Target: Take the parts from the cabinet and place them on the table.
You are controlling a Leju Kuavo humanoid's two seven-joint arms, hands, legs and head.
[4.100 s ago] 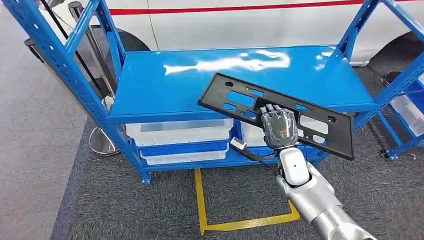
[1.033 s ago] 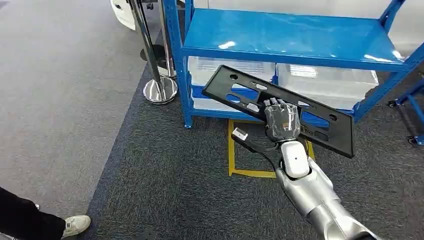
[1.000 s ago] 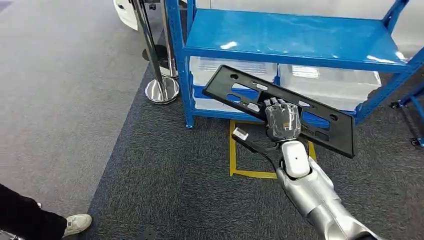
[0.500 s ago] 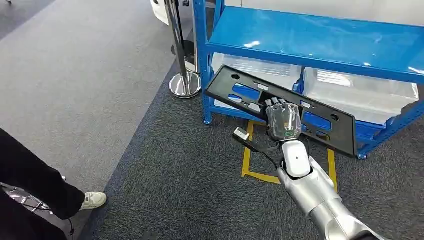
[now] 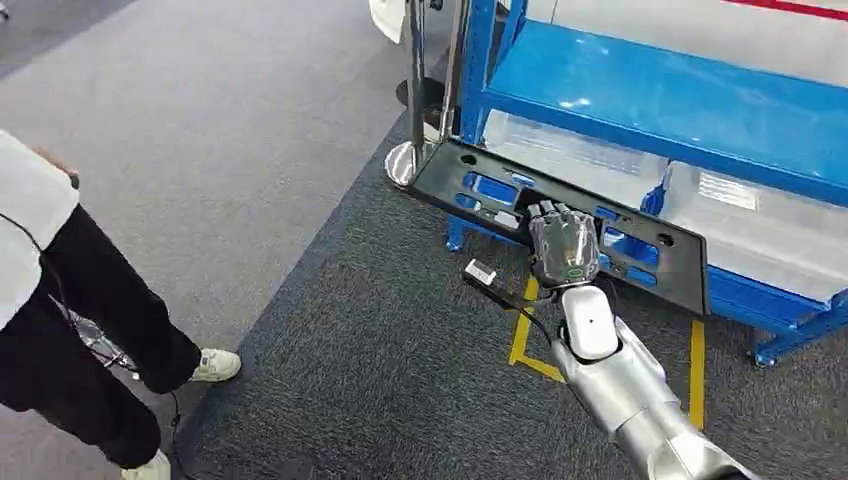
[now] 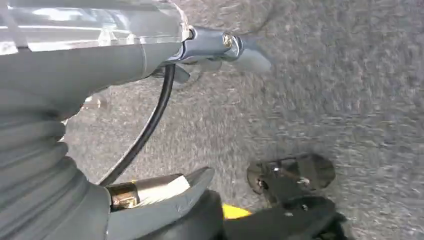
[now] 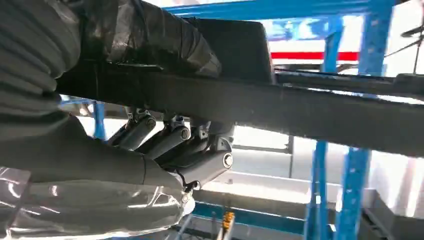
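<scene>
From the head view, the right hand (image 5: 565, 245) carries a long black part (image 5: 560, 215) by its middle, likely for balance, beside the blue cabinet (image 5: 680, 110); a person (image 5: 70, 300) stands nearby. The left wrist view looks down at grey carpet (image 6: 325, 85), and the left hand (image 6: 75, 75) is open. The right wrist view reveals the fingers (image 7: 165, 140) wrapped under the part's edge.

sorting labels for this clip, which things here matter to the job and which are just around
Job:
- long black plastic panel with cut-outs
- right hand, gripping that panel
- blue metal shelving cabinet

Just around:
- clear plastic bins under the shelf
- chrome stanchion post
- person's white shoe
- yellow floor tape
</scene>
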